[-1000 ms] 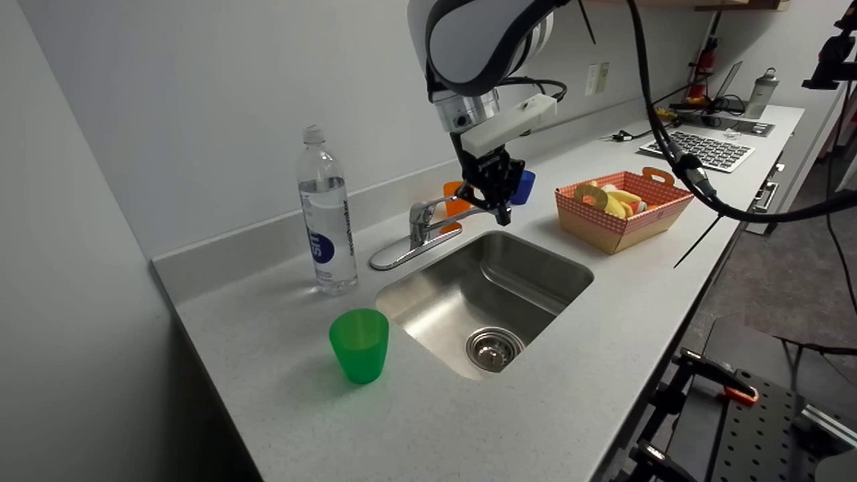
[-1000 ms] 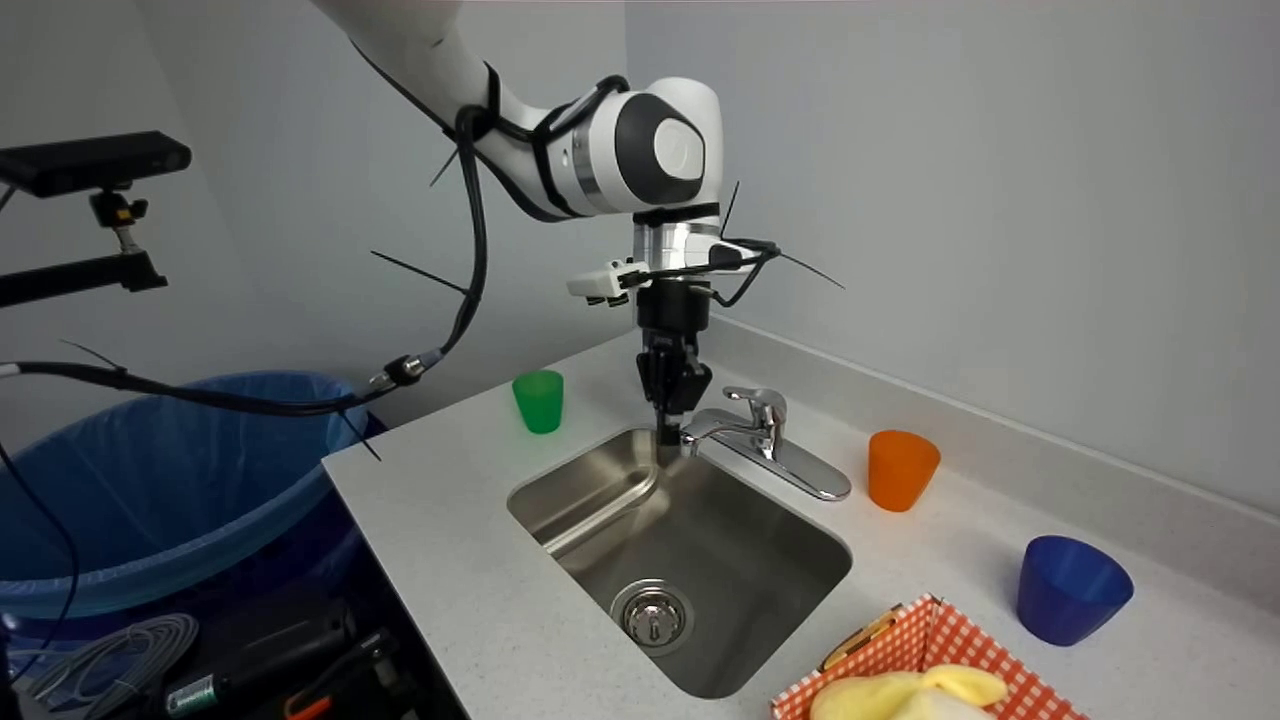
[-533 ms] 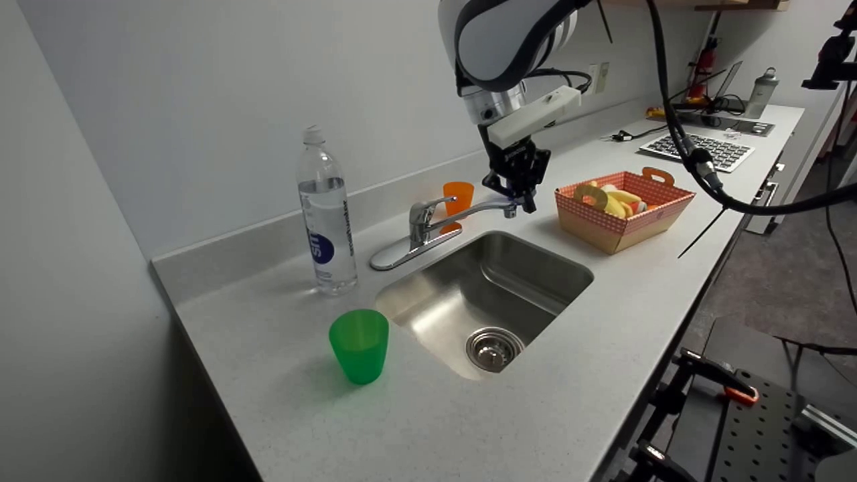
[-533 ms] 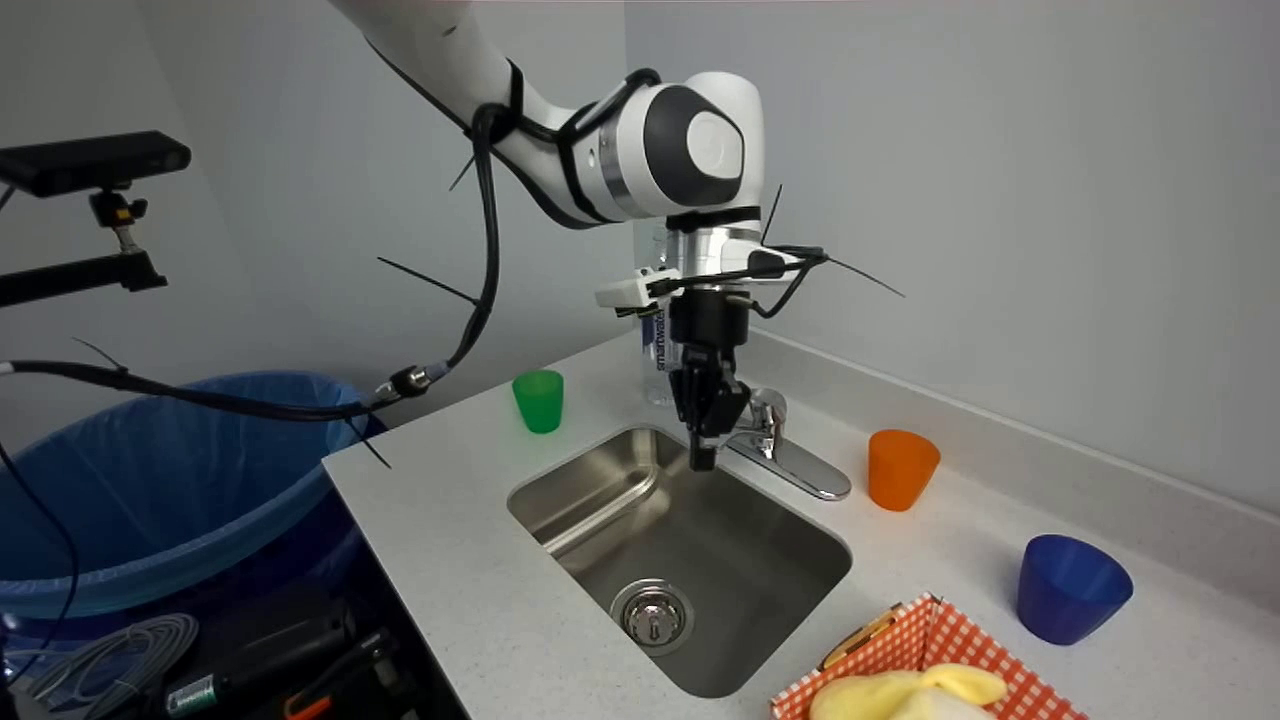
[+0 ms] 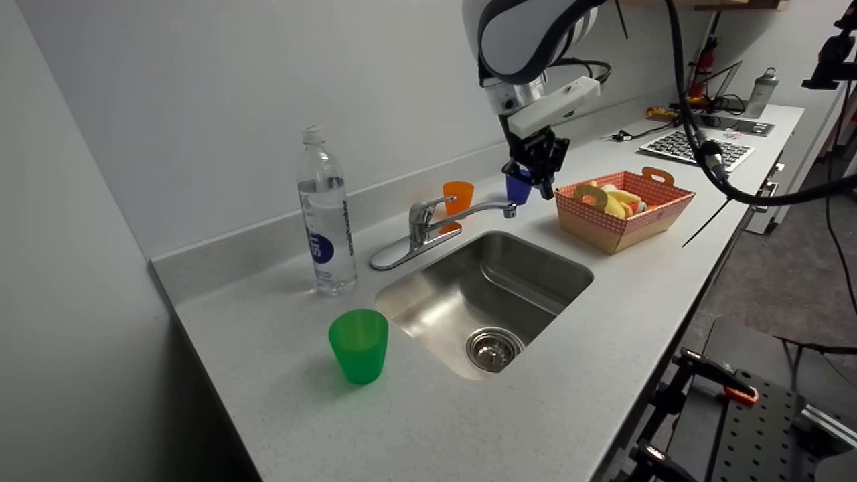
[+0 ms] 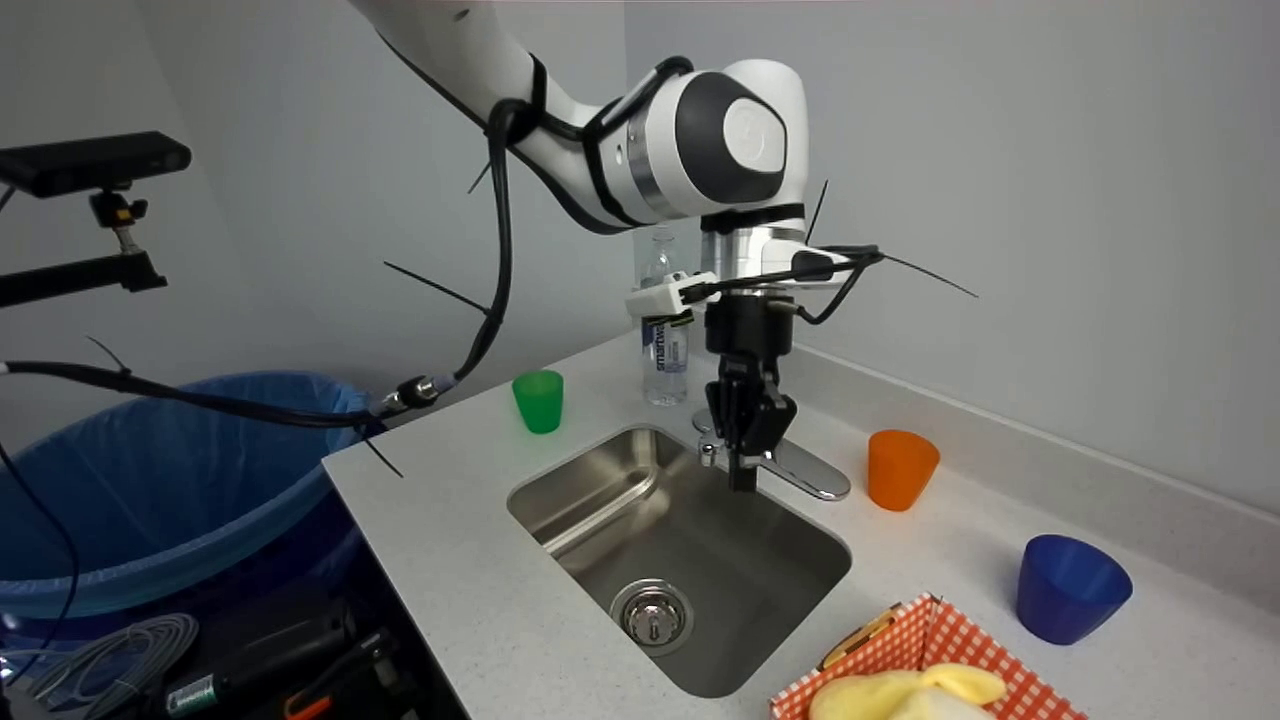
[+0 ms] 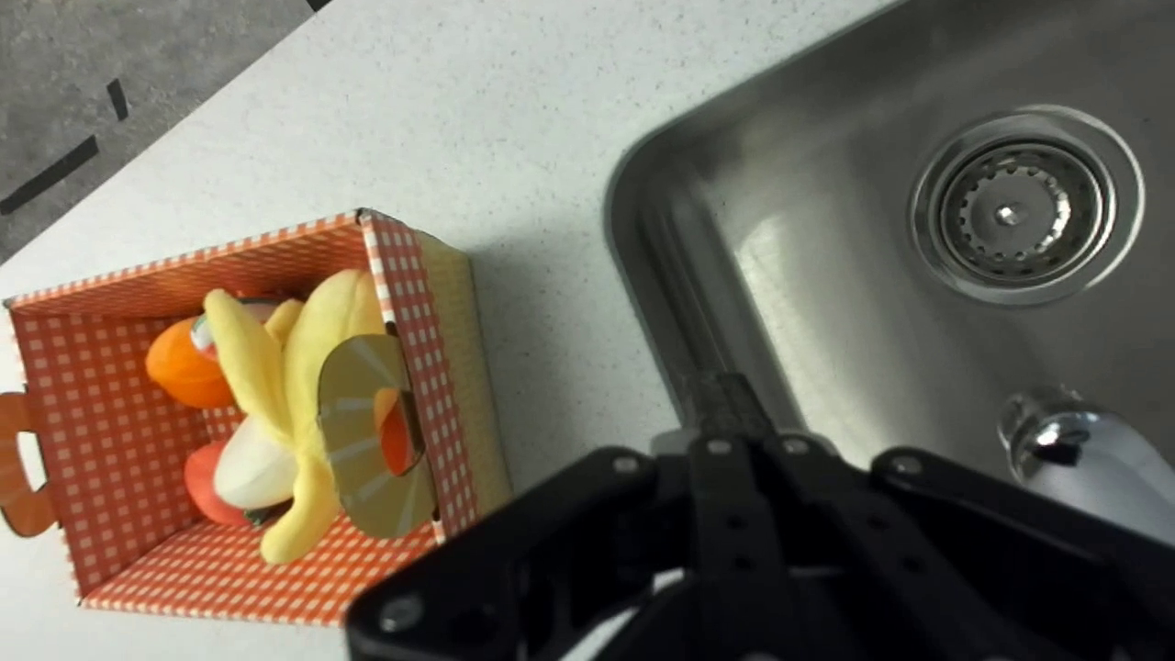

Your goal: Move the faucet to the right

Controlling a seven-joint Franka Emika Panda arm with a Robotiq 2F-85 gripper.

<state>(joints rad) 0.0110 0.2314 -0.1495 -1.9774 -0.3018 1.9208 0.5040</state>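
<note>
The gripper has its fingers drawn together, nothing visible between them, so any work from here would likely be a push rather than a grasp. In the wrist view the tips show over the left edge of the sink, with the chrome spout to their right and apart from them. That gap is the main hazard: the pictures do not settle the fingers' height, and a stroke made too high would pass over the spout. If "right" means toward the gingham box, a push from this side could turn the spout the wrong way; rounded metal may also let the tips slip.

The faucet stands on the counter along the sink's far-left rim, its spout reaching right in that exterior view. A careless leftward sweep might catch the lever handle; a loose base could let the whole tap shift.

Farther out, overshooting right might knock the box and its plush toys. The orange cup stands near the faucet's base, exposed to a low swing; the blue cup is well apart. The smartwater bottle seems less at risk.
</note>
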